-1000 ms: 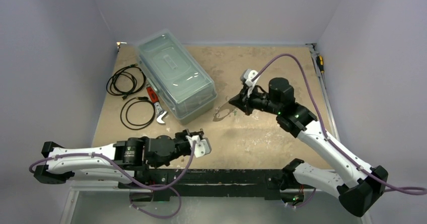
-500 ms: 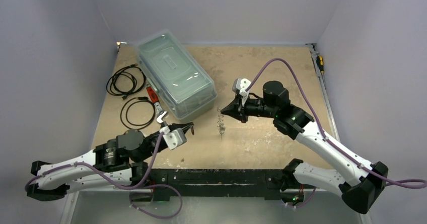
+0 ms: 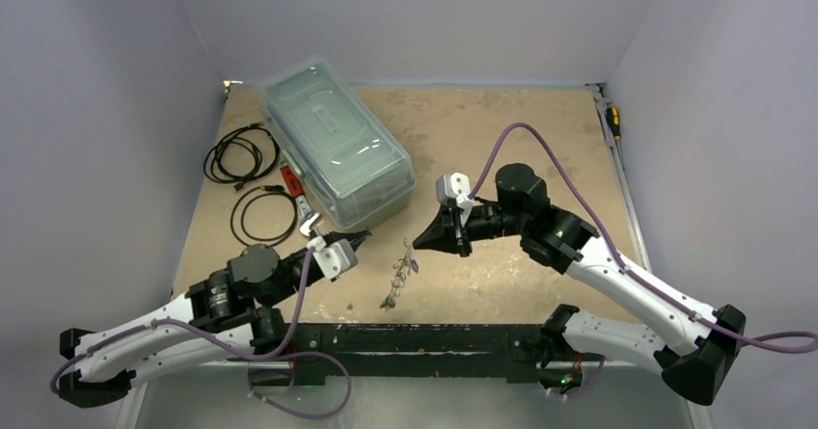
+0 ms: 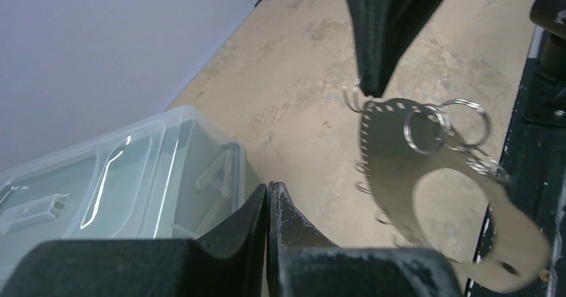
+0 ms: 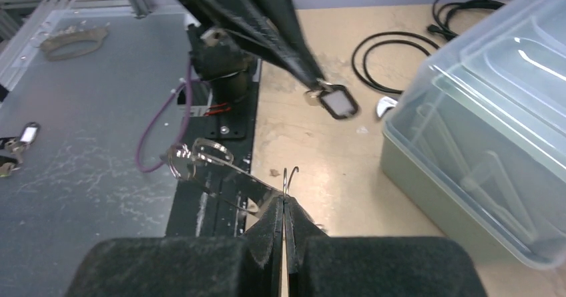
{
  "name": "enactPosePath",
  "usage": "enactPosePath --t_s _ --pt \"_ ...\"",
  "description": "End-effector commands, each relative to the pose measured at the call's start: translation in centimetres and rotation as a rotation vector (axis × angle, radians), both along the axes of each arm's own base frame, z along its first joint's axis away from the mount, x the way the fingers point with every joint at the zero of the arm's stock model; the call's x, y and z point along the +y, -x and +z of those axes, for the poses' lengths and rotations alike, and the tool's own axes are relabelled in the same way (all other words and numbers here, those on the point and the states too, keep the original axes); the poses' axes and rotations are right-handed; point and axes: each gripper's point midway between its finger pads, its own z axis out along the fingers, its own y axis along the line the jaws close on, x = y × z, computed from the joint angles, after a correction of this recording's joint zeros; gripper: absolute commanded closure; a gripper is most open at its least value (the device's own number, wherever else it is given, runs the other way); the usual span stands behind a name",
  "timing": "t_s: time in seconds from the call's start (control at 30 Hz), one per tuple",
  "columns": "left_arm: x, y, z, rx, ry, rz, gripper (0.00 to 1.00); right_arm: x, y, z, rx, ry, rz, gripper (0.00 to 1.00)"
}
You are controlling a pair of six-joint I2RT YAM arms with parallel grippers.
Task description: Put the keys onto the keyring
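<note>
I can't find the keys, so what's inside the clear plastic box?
Through the closed lid of the clear plastic box only pale moulded shapes show, no coloured key heads. The frosted plastic blurs its floor, so small things cannot be ruled out.

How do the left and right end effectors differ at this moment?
The right end effector is shut on the keyring, gripping it by its edge; the left end effector is shut with no keyring in it. The right end effector is near mid-table; the left end effector sits close to the clear bin. Both have closed jaws and point roughly toward each other.
</note>
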Motion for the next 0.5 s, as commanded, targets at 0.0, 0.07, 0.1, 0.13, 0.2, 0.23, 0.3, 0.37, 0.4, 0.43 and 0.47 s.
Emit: enactPosePath --t_s 0.0,0.07,0.1,0.13,0.2,0.23,0.3,0.37,0.4,0.43,0.47 --pt "-0.8 -0.9 1.1 0.038 0.102 0.003 1.00 0.8 1.6 1.6 -0.036 -0.057 0.099 1.00" --pt "-1.1 -1.3 0.9 0.071 0.115 0.006 1.00 1.2 1.6 1.5 -0.035 -0.056 0.107 1.00" --pt "-1.3 -1.4 0.9 0.085 0.119 -0.003 1.00 1.3 1.6 1.5 -0.034 -0.057 0.110 1.00" --pt "-1.6 -1.3 1.0 0.095 0.123 -0.023 1.00 1.5 1.7 1.5 -0.033 -0.060 0.117 1.00" --pt "-2.0 -1.0 1.3 0.118 0.150 -0.064 1.00 1.9 1.9 1.7 -0.034 -0.071 0.134 1.00" --pt "-2.2 -0.6 1.6 0.123 0.162 -0.095 1.00 2.1 1.9 1.6 -0.032 -0.071 0.139 1.00" --pt "-2.6 1.1 2.4 0.107 0.170 -0.203 1.00 2.4 2.1 1.7 -0.036 -0.071 0.153 1.00" --pt "-3.0 3.1 2.9 0.073 0.173 -0.321 1.00 2.7 2.4 1.8 -0.040 -0.067 0.172 1.00" --pt "-3.1 4.1 3.1 0.056 0.170 -0.376 1.00 2.8 2.6 1.8 -0.041 -0.066 0.184 1.00" --pt "-3.1 4.9 3.3 0.038 0.169 -0.421 1.00 2.8 2.9 1.9 -0.042 -0.064 0.199 1.00" --pt "-3.0 5.4 3.5 0.026 0.175 -0.443 1.00 2.9 3.1 1.9 -0.043 -0.062 0.214 1.00"
